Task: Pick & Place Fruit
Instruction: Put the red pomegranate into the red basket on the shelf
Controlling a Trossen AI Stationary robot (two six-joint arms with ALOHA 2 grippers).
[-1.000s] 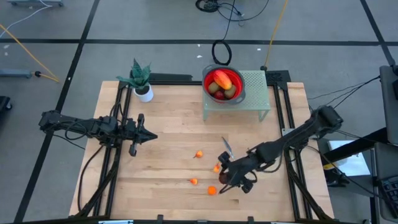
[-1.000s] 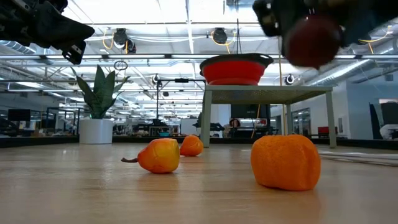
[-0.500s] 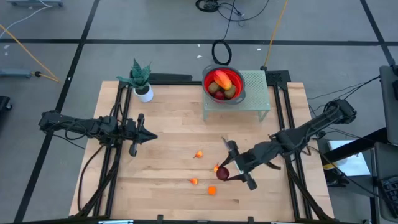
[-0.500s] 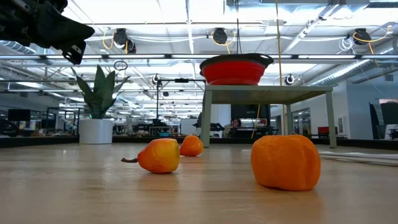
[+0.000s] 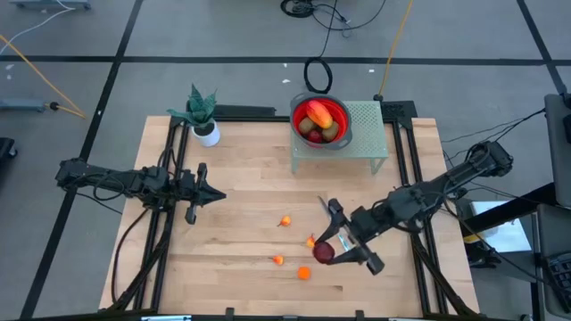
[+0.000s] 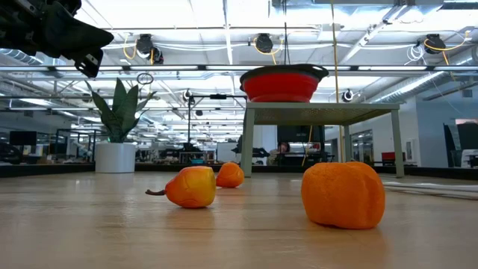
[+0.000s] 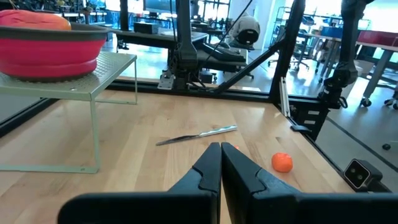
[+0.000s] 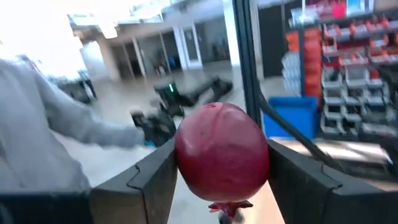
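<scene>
right gripper (image 8: pixel 222 180) around stem-down red fruit (image 8: pixel 222 152)

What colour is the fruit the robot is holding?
Dark red. The fruit shows best in the right wrist view, gripped in the right hand.

Bowl (image 5: pixel 321 120) on rack (image 5: pixel 366 134), fruit pieces (image 5: pixel 285 221) scattered before it
</scene>
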